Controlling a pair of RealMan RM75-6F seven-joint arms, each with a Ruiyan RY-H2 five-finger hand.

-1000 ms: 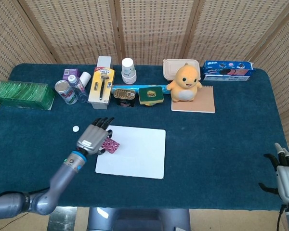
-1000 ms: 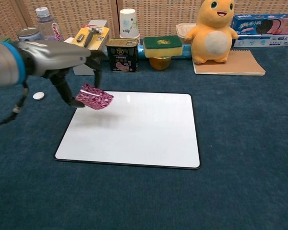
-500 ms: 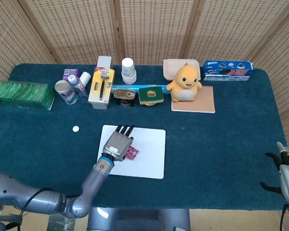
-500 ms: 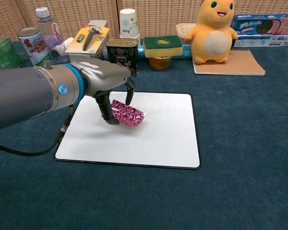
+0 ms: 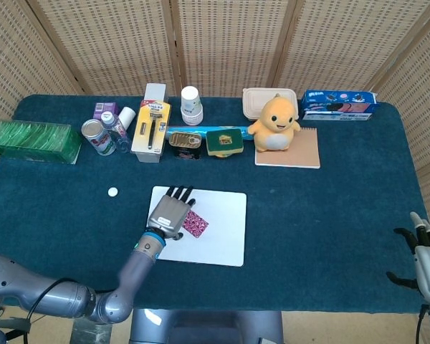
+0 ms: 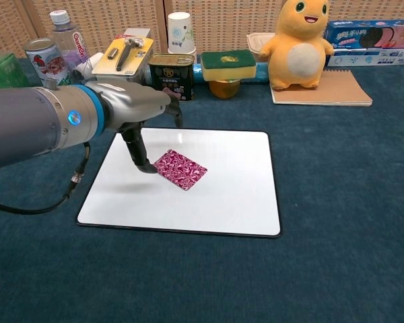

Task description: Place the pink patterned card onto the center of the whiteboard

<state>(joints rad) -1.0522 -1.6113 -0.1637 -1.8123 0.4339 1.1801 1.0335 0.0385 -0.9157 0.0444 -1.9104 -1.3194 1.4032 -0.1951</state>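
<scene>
The pink patterned card (image 6: pixel 180 169) lies flat near the middle of the whiteboard (image 6: pixel 222 195). The left hand (image 6: pixel 138 108) is just beside it, fingers (image 6: pixel 140 151) spread, holding nothing. The right hand (image 5: pixel 426 261) waits far away, fingers apart.

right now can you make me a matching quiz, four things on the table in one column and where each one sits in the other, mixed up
Things:
1. pink patterned card
2. yellow plush toy
3. small white disc
4. left hand

Places:
A. on the bare blue cloth, left of the whiteboard
B. on the brown notebook at the back
C. flat on the whiteboard, near its middle
D. above the whiteboard's left part, one fingertip down by the card's left corner

Pairs: 1-C, 2-B, 3-A, 4-D
</scene>
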